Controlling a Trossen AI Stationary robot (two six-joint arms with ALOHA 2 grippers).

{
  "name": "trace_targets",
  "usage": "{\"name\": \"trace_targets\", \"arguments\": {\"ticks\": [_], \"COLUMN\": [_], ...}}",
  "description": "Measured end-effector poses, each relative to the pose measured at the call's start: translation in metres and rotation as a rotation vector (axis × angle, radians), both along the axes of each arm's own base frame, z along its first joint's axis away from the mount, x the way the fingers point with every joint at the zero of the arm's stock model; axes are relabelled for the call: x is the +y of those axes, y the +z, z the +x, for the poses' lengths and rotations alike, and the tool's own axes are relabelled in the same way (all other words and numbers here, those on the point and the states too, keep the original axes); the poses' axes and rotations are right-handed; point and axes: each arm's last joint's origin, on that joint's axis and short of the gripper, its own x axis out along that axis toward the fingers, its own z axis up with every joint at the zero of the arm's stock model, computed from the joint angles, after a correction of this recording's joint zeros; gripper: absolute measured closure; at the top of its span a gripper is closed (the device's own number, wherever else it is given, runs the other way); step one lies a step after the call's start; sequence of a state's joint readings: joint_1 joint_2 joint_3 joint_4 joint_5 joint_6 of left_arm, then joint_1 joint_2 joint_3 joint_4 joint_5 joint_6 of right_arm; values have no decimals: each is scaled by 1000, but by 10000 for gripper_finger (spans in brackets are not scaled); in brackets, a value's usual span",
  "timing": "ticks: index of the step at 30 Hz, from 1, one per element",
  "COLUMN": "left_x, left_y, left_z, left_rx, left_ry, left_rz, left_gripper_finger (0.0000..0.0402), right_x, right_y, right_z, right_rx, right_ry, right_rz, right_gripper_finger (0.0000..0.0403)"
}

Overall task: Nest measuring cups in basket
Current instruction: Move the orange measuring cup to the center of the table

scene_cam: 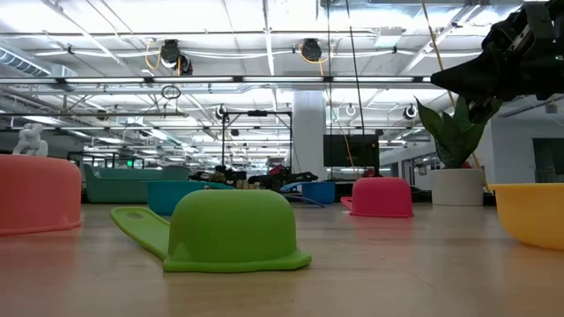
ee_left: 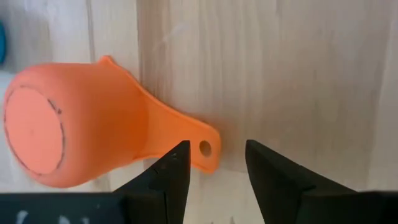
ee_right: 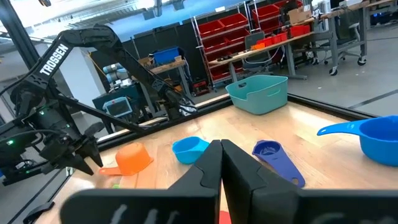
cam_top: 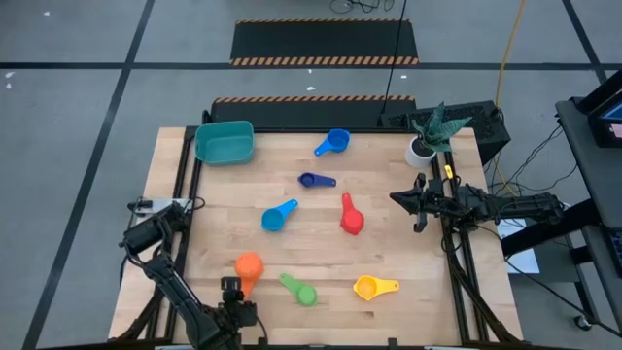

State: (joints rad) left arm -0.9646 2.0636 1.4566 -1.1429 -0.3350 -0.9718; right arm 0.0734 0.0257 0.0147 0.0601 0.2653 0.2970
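The seven cups lie spread over the table: blue [cam_top: 333,143], dark blue [cam_top: 316,180], light blue [cam_top: 279,216], red [cam_top: 350,215], orange [cam_top: 249,266], green [cam_top: 299,289] and yellow [cam_top: 374,287]. The teal basket [cam_top: 224,142] stands at the far left corner. My left gripper [cam_top: 232,288] is open at the near edge. In its wrist view the left gripper [ee_left: 217,163] has a finger on each side of the holed handle end [ee_left: 205,150] of the upside-down orange cup [ee_left: 59,130], without touching it. My right gripper [ee_right: 221,155] is shut and hovers at the table's right side [cam_top: 403,199].
A white plant pot [cam_top: 421,149] with a green plant stands at the far right corner. The green cup [scene_cam: 233,229] lies mouth down just right of the orange one. Bare wood shows between the cups and along the table's left side.
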Motion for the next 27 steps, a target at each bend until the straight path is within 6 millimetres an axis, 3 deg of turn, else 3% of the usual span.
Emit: {"name": "trace_targets", "arguments": {"ticks": [20,23,27], "left_x": [19,20,21], "left_y": [-35,-36,-38], "left_z": [-13,-14,-13], "left_rx": [-58,-61,-67], "left_ry": [-50,-50,-46], "left_rz": [93,99,106], "left_gripper_finger": [247,267,327], "right_x": [0,0,0], "right_y": [-1,-1,-1], "right_z": [0,0,0], "right_rx": [6,6,6], "right_ry": [1,1,1], "right_rz": [-3,-3,-3], "right_gripper_finger": [403,403,403]}}
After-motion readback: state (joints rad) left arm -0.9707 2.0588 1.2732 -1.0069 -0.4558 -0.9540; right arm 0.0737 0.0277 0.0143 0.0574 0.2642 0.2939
